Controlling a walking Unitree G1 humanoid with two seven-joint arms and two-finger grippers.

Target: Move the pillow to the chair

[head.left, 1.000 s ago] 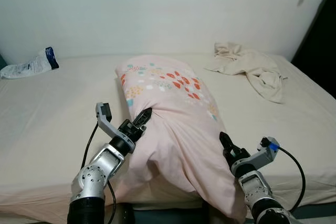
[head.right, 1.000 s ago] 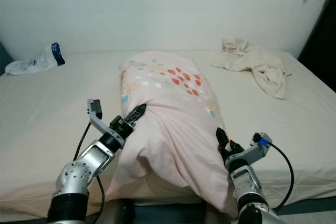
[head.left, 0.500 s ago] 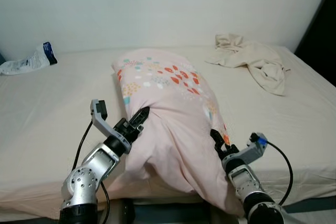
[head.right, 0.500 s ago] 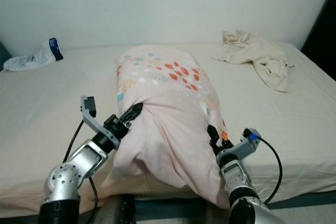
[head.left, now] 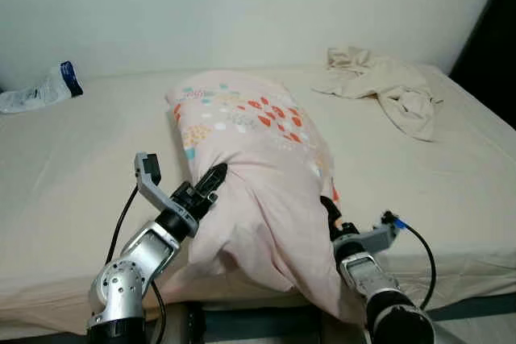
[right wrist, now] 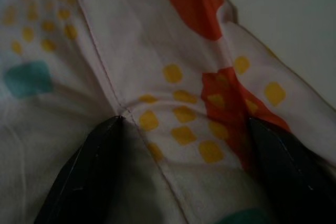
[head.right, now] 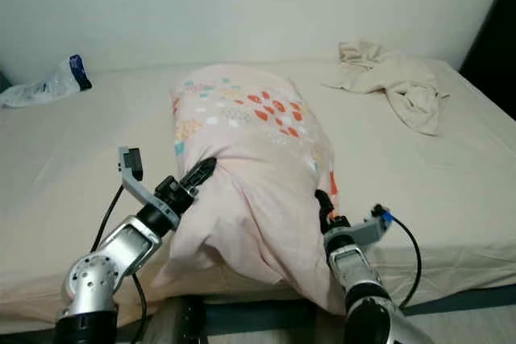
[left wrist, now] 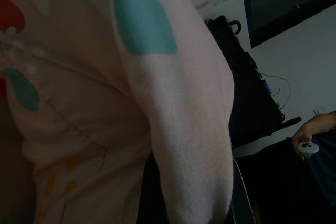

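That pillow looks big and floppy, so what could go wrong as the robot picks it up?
The pillow is pinched only at one side by the left hand, so the loose cover might slip out. Its near end sags over the bed edge and could drag or snag.

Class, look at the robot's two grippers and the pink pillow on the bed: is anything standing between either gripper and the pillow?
Nothing visible does. The left gripper presses into the pillow on one side and the right gripper on the other, fabric bunched between its fingers. The crumpled cloth lies well apart.
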